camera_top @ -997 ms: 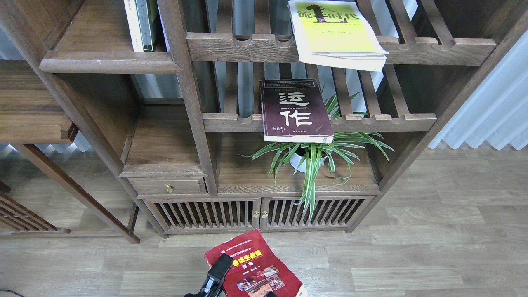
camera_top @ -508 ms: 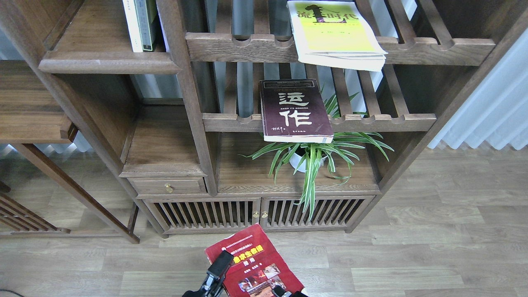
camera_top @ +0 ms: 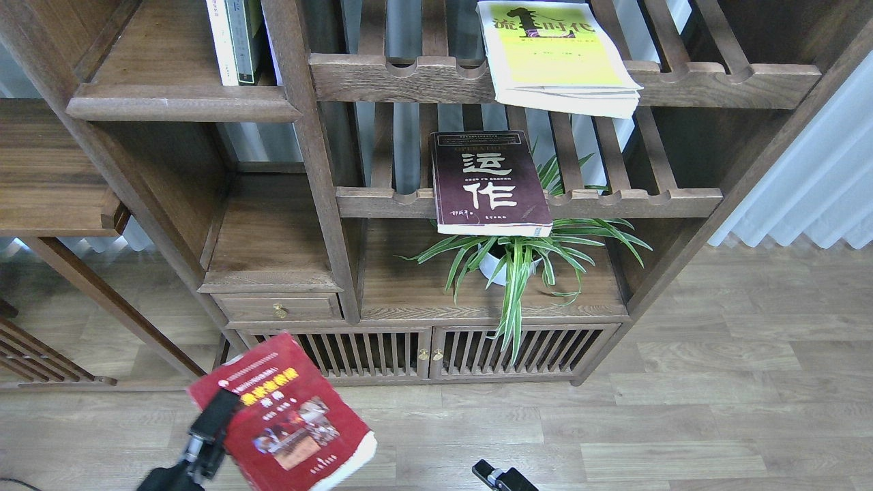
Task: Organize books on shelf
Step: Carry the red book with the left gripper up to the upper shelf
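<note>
Now our left fingers (camera_top: 217, 414) pinch the red book (camera_top: 283, 416) by its left edge, cover up, above the floor, presumably bound for the solid shelf (camera_top: 181, 109). Our right fingers (camera_top: 492, 474) barely show; they are empty, but we cannot tell whether they are open or closed.

I see a spider plant (camera_top: 522, 256) in a white pot (camera_top: 496, 268) on the lower ledge, its leaves spilling over the front edge and down across the slatted doors (camera_top: 430, 352); a small drawer (camera_top: 276, 307) with a brass knob sits left of the plant, above those doors; two slatted racks (camera_top: 545, 82) with scalloped rails rise above; at top left two thin volumes (camera_top: 235, 41), white-spined and dark-green-spined, stand upright together; a pale curtain (camera_top: 811, 184) hangs at right; the floor (camera_top: 716, 409) is grey-brown planks; another wooden piece (camera_top: 48, 177) stands at far left.
</note>
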Motion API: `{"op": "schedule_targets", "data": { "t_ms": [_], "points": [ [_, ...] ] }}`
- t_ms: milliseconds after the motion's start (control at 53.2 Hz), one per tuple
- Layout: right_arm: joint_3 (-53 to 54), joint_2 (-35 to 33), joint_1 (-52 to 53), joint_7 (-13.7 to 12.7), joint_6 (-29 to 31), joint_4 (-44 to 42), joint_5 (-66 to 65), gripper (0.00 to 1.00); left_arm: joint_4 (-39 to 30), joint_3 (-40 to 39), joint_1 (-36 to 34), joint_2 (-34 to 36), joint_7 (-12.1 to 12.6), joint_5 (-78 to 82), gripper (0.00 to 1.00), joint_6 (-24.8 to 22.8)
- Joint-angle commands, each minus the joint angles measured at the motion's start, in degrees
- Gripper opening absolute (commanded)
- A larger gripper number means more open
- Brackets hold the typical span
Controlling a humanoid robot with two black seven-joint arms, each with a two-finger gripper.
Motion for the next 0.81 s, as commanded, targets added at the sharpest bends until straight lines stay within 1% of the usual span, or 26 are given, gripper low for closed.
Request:
{"op": "schedule_targets", "data": {
  "t_ms": [0,132,226,301,414,433,527,677,790],
  "points": [
    [0.0,0.1,0.2,0.0,0.0,-0.5,0.0,0.99,0.0,-6.2,0.1,4.1,0.3,0.0,0.03,0.0],
    [0.0,0.0,0.4,0.0,0.0,-1.6,0.1,0.99,0.0,-14.3,0.1,10.9,-0.4,-0.9,0.03,0.0],
    [0.0,0.4,0.7,-0.1,0.0,-2.8,0.2,0.99,-0.1,-17.4,0.1,15.4,-0.5,-1.5,0.03,0.0],
    [0.0,1.2,1.4,-0.1,0.0,-3.5,0.2,0.99,-0.1,-19.0,0.1,17.4,-0.5,-1.6,0.03,0.0],
    [0.0,3.1,1.7,-0.1,0.0,-4.0,0.1,0.99,-0.1,-23.9,-0.1,19.0,-0.6,-2.5,0.03,0.0],
    [0.0,3.2,1.9,-0.1,0.0,-4.0,0.0,0.99,-0.1,-26.2,-0.7,20.6,-0.6,-3.9,0.03,0.0],
    [0.0,3.2,2.1,-0.1,0.0,-4.1,0.0,0.99,-0.1,-26.5,-2.5,23.7,-0.6,-4.9,0.03,0.0],
    [0.0,3.3,2.6,-0.1,0.0,-4.6,0.1,0.99,-0.1,-26.5,-6.0,24.6,-0.5,-4.9,0.03,0.0],
    [0.0,3.4,2.6,-0.1,0.0,-4.7,0.1,0.99,-0.1,-26.5,-8.9,26.8,-0.5,-4.9,0.03,0.0]
  ]
}}
